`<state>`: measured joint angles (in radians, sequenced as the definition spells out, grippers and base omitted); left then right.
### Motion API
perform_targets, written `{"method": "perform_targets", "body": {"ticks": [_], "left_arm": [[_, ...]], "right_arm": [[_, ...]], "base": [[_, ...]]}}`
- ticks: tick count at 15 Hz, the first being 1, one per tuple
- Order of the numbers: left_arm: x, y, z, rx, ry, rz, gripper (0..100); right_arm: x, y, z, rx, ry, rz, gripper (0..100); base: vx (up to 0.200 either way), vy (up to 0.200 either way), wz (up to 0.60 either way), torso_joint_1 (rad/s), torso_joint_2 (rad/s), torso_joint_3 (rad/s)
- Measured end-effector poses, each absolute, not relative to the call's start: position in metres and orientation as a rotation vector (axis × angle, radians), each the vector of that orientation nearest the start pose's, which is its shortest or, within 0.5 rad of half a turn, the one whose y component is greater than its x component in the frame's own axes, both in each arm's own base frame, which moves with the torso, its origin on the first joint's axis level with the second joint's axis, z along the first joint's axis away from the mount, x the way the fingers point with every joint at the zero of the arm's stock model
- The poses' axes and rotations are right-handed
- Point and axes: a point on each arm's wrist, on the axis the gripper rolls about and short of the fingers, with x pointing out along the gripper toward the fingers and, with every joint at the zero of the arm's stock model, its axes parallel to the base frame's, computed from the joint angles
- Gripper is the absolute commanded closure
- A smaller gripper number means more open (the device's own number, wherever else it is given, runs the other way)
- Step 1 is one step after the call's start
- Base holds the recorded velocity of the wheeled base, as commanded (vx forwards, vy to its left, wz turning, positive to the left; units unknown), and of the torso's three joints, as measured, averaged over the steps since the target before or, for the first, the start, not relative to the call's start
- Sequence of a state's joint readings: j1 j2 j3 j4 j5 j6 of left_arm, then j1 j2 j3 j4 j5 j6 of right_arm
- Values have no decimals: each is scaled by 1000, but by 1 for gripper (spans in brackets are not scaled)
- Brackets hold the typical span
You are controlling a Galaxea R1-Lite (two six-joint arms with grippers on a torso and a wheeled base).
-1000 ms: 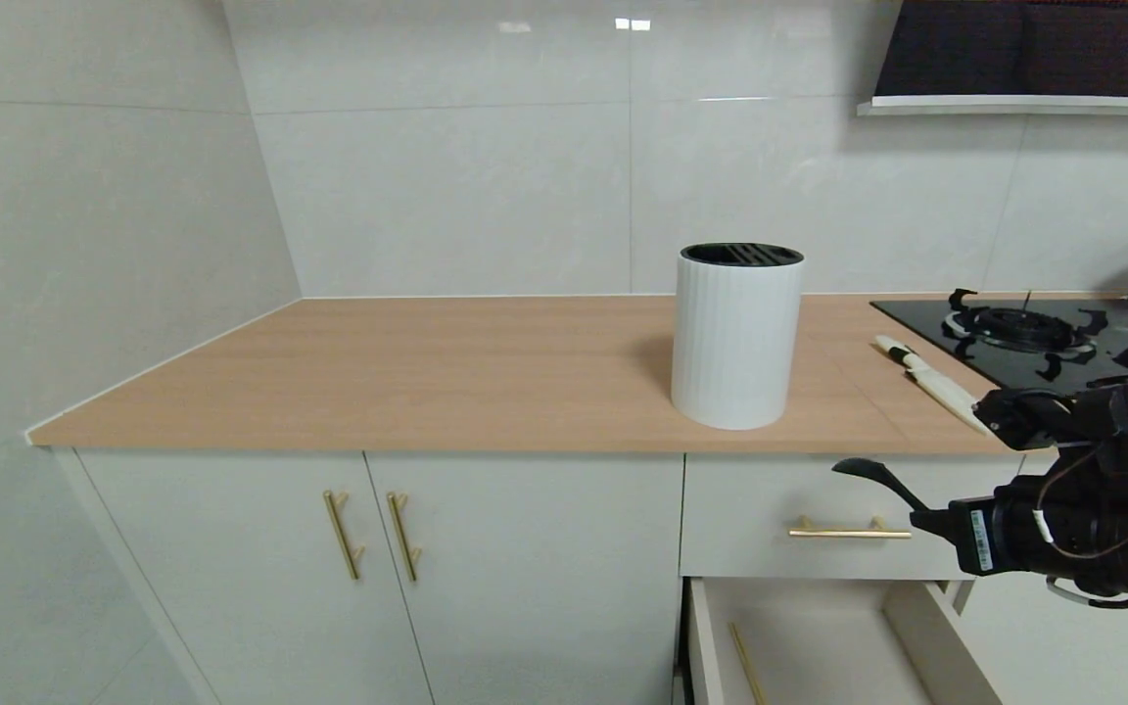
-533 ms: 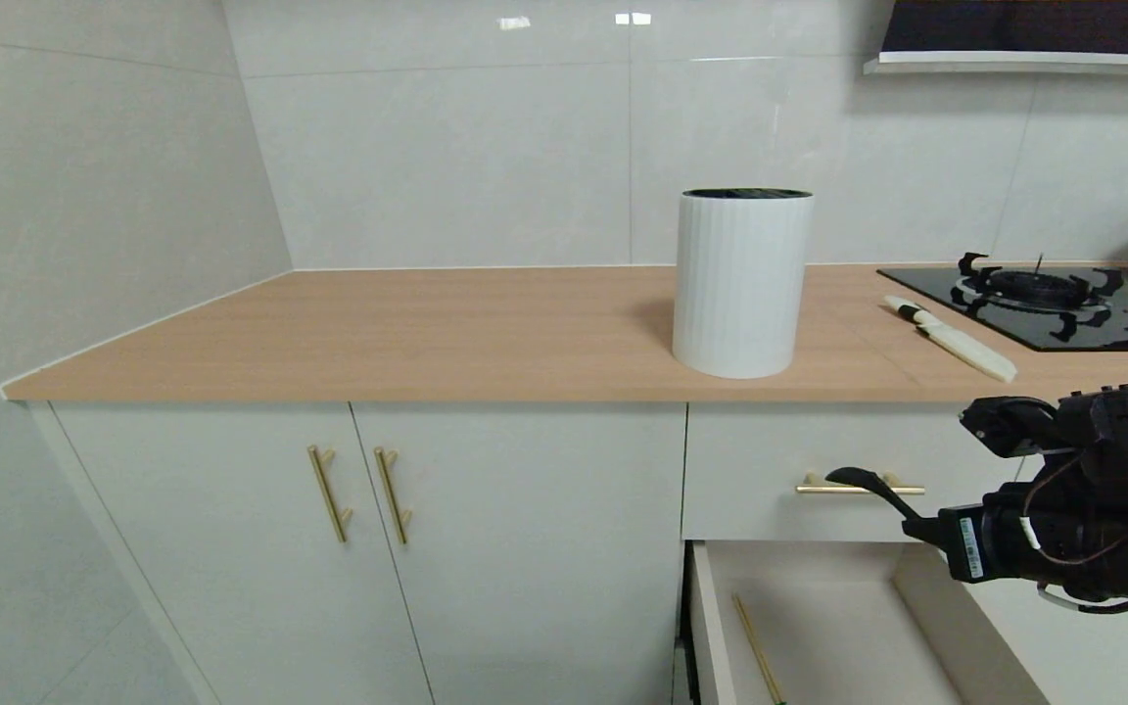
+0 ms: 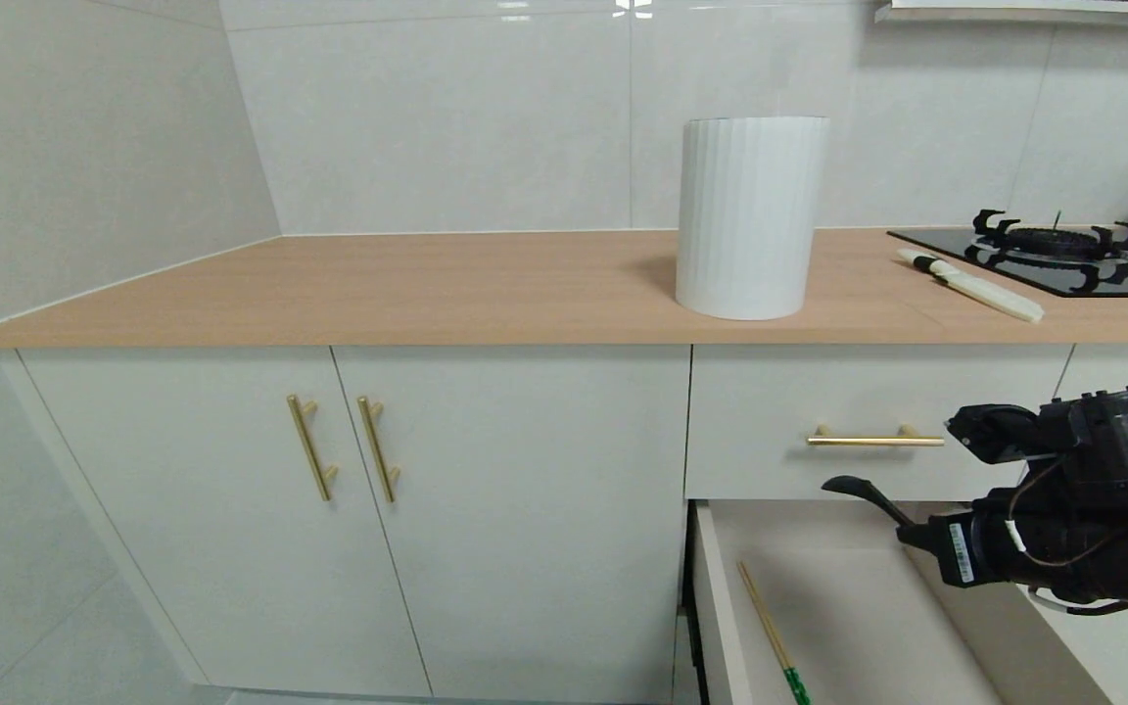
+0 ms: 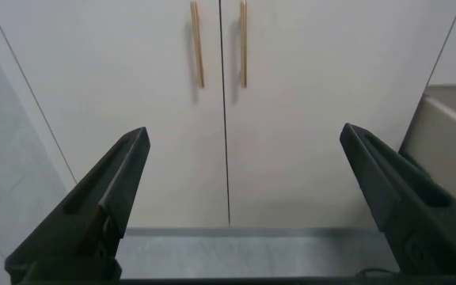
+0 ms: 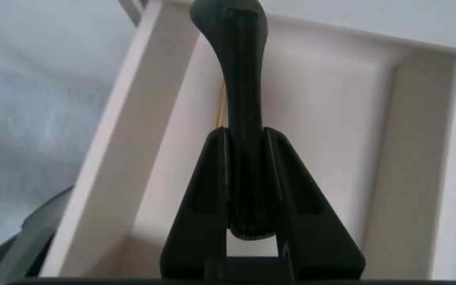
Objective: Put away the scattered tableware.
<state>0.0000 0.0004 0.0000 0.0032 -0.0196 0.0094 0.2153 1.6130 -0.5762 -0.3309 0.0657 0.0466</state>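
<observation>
My right gripper (image 3: 922, 537) is shut on the handle of a black utensil (image 3: 858, 487), whose end sticks out leftward over the open drawer (image 3: 713, 587). In the right wrist view the black utensil (image 5: 236, 71) stands between the fingers (image 5: 204, 198), with the drawer (image 5: 418, 158) beneath it. A pair of chopsticks (image 3: 772, 634) with green ends lies in the drawer. A cream-handled knife (image 3: 970, 286) lies on the wooden counter (image 3: 427, 284) beside a white ribbed holder (image 3: 748, 217). My left gripper (image 4: 244, 182) is open and faces the cabinet doors (image 4: 291, 119).
A black gas hob (image 3: 1054, 257) sits on the counter at the far right. Above the open drawer is a closed drawer with a gold handle (image 3: 874, 441). Two cabinet doors with gold handles (image 3: 339, 460) are to the left. A tiled wall closes off the left side.
The head camera has sunk, so counter and cabinets have slid up in the picture. My right gripper, still holding the black utensil, now hangs below the closed drawer's handle, over the open drawer.
</observation>
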Motion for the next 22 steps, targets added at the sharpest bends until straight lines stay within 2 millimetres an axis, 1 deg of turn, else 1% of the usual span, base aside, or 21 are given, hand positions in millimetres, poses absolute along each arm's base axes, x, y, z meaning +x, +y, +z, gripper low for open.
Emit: {"method": "perform_targets", "body": {"ticks": [4,8,9,10,13,14,16,19,22], "left_arm": [[-23,0,75,9,4,-20,0],[-23,0,75,9,4,-20,0],[-23,0,75,9,4,-20,0],[-23,0,75,9,4,-20,0],[-23,0,75,9,4,-20,0],[-23,0,75,9,4,-20,0],[-23,0,75,9,4,-20,0],[-23,0,75,9,4,-20,0],[-23,0,75,9,4,-20,0]], "right_arm": [[242,55,114,-14,741,252,100],[258,58,94,-16,769,247,100],[264,59,85,-18,782,238,100],[271,61,72,-23,804,223,100],[294,63,27,-49,831,152,100],[299,63,12,-58,839,129,100],[302,62,-16,-75,894,105,100],[301,62,-42,-107,969,74,100],[301,63,-56,-131,1004,51,100]], "base": [[0,0,0,-12,18,19],[0,0,0,0,0,0],[0,0,0,0,0,0],[0,0,0,0,0,0],[0,0,0,0,0,0],[0,0,0,0,0,0],[0,0,0,0,0,0],[0,0,0,0,0,0],[0,0,0,0,0,0]]}}
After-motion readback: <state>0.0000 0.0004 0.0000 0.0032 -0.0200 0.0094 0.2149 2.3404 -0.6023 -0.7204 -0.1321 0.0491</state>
